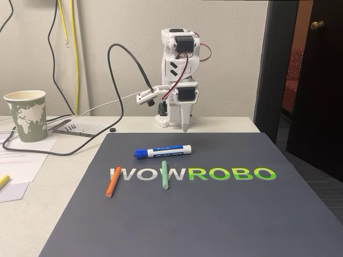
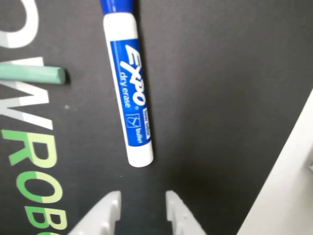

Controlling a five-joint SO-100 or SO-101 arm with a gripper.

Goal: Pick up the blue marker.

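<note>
- One paper cup (image 1: 25, 115) with a world-map print stands at the far left of the fixed view on the pale table (image 1: 32, 214); only part of its inside can be seen from this angle.
- Beside it lie sheets of paper (image 1: 21, 160), partly cut off by the left edge, with a black cable (image 1: 80, 145) trailing across them.
- On the dark mat (image 1: 214, 214), an orange stick (image 1: 112, 181) lies over the white "W" of the printed WOWROBO lettering.
- Just right of that, a light-green stick (image 1: 164, 175) lies nearly straight toward the camera, apart from the orange one; in the wrist view just its end shows at the left edge.
- The blue marker (image 1: 163, 151) lies flat on the mat behind both sticks, cap to the left, touching neither; in the wrist view (image 2: 128, 93) its cap is cut off by the top edge and the EXPO label reads clearly.
- The gripper (image 1: 186, 126) hangs point-down behind the marker; in the wrist view (image 2: 142, 203) its two white fingertips stand slightly apart, empty, just short of the marker's white end.
- At the right, a dark door (image 1: 316, 80) is cut off by the frame.
</note>
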